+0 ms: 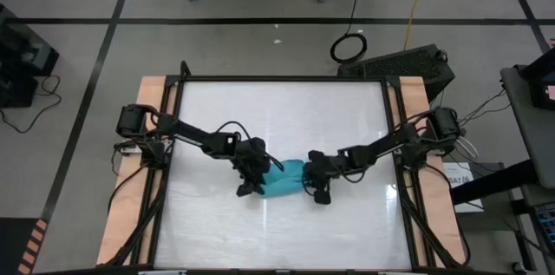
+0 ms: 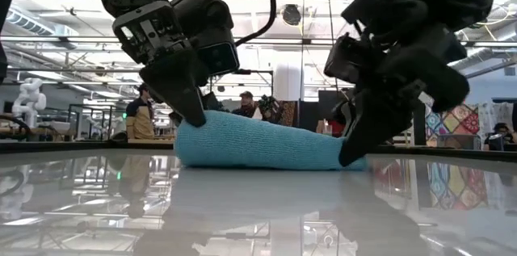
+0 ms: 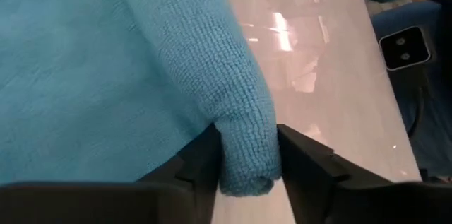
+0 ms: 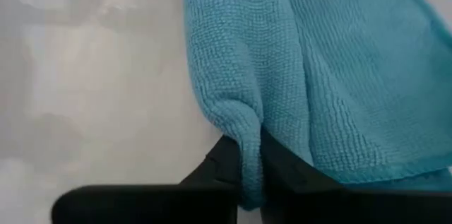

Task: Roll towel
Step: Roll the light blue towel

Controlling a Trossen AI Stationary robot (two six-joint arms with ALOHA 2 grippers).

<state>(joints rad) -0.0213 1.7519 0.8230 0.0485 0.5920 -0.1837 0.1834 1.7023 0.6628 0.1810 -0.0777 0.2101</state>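
White and glossy, the table [image 1: 286,214] fills a black frame with bare wooden strips along its two sides, and it stands on a grey floor crossed by dark tape lines. Near the middle of the tabletop, a little toward the front edge, lies the towel [image 1: 284,180], a plain teal-blue cloth bunched into a short, thick roll. In the low view the towel [image 2: 258,144] rests on the shiny surface as a long low mound, higher at the end under the left arm and tapering toward the other end. The left gripper [image 1: 250,180] reaches in from the left side and sits at one end of the roll; its wrist view shows a rounded fold of the towel [image 3: 244,146] lying between the two dark fingers [image 3: 201,164], which flank it on both sides and touch it. The right gripper [image 1: 317,185] comes in from the opposite side to the other end of the roll; in its wrist view the fingers [image 4: 222,164] stand narrow, pinching a thin edge of the towel [image 4: 282,75] between them. Beyond the table the low view looks into a large workshop with people [image 2: 245,104] standing well behind the roll, and a white humanoid figure [image 2: 31,96] at the far left.
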